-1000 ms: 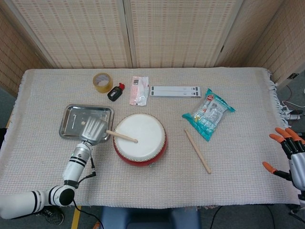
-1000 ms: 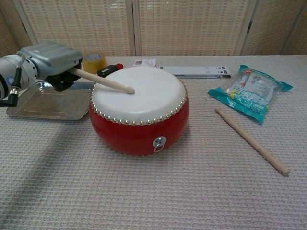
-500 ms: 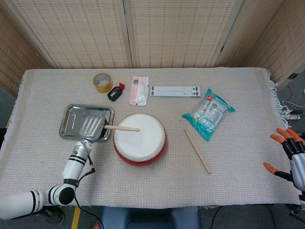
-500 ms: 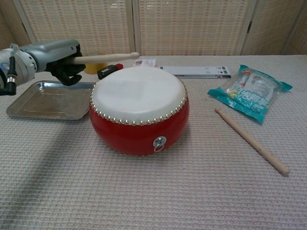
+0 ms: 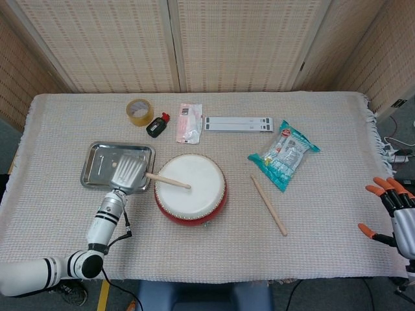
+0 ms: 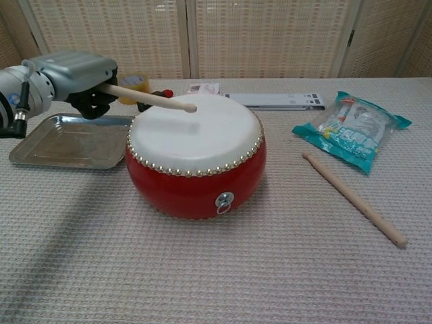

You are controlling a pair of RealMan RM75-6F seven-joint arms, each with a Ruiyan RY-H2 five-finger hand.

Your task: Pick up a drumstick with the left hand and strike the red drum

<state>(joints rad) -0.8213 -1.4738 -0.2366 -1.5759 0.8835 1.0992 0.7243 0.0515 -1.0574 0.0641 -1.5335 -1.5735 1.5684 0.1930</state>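
The red drum with its white skin stands in the middle of the table. My left hand is just left of it, over the tray's right end, and grips a wooden drumstick. The stick slants down to the right, its tip over the middle of the drum skin, just above it. A second drumstick lies on the cloth right of the drum. My right hand hangs open off the table's right edge, seen only in the head view.
A steel tray lies left of the drum. Along the back are a tape roll, a small black bottle with a red cap, a white packet and a flat white bar. A teal snack bag lies back right.
The stick rose level off the skin half a second ago. Now my left hand has tipped it down again toward the drum.
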